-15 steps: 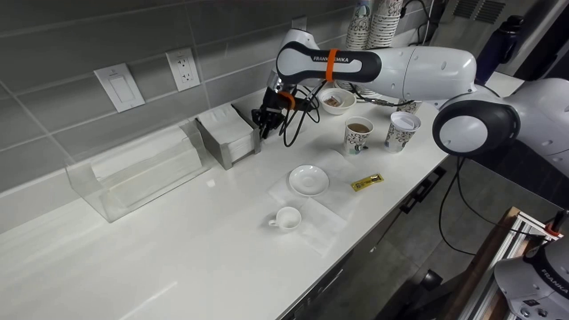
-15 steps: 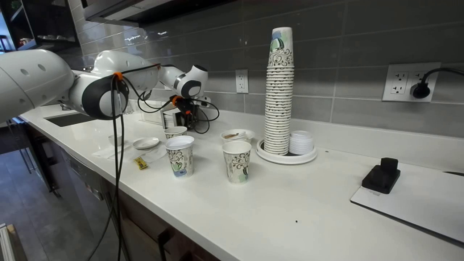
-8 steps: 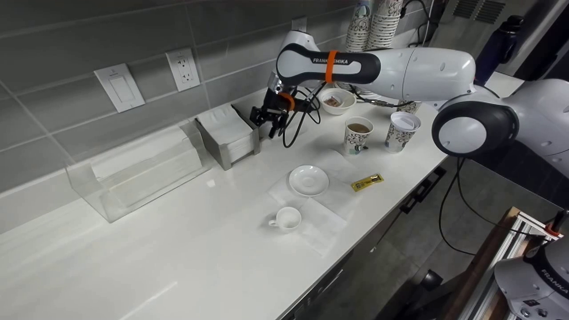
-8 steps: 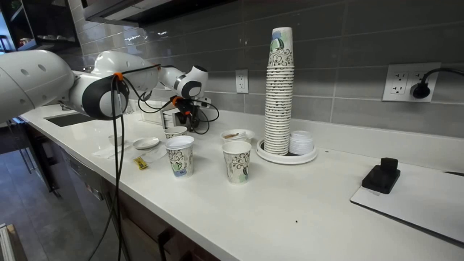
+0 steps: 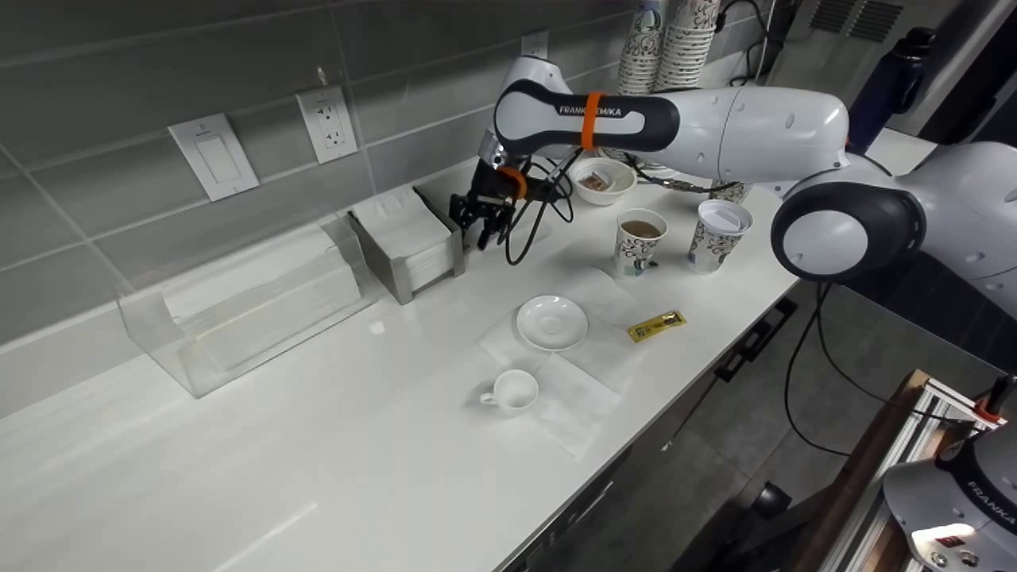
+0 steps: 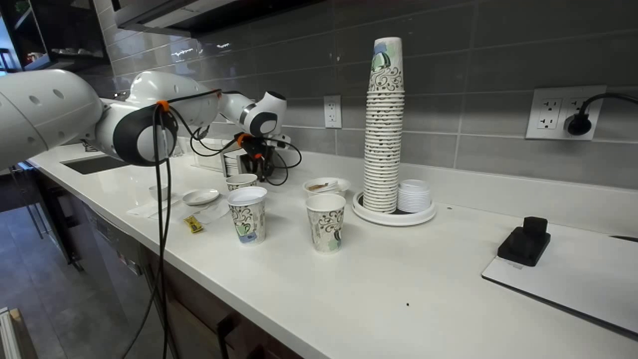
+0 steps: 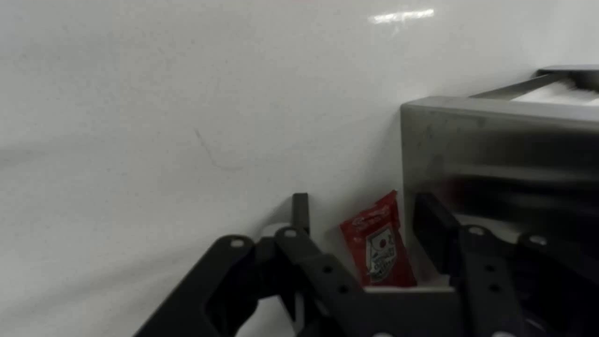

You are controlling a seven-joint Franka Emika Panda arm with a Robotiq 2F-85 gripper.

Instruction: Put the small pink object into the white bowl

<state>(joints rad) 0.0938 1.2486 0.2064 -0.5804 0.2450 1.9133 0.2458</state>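
1. Gripper (image 7: 363,213): jaws spread well apart, nothing gripped; likely set to straddle the red packet (image 7: 380,248) for a pinch.
2. Packet, taken as the "pink object", lies between the jaws, just beside the metal napkin holder (image 7: 444,140); contact unclear. Holder-side jaw probably has scant room.
3. Only the wrist view shows the packet.
4. Both exterior views show the white bowl (image 5: 613,195), right of the gripper, well apart; the wrist view lacks it.

White countertop (image 5: 334,445) beneath napkin holder (image 5: 381,258), red packet (image 7: 380,248), yellow packet (image 5: 656,326), white bowl (image 5: 612,196), paper cups (image 6: 326,225) and napkins (image 5: 580,401)
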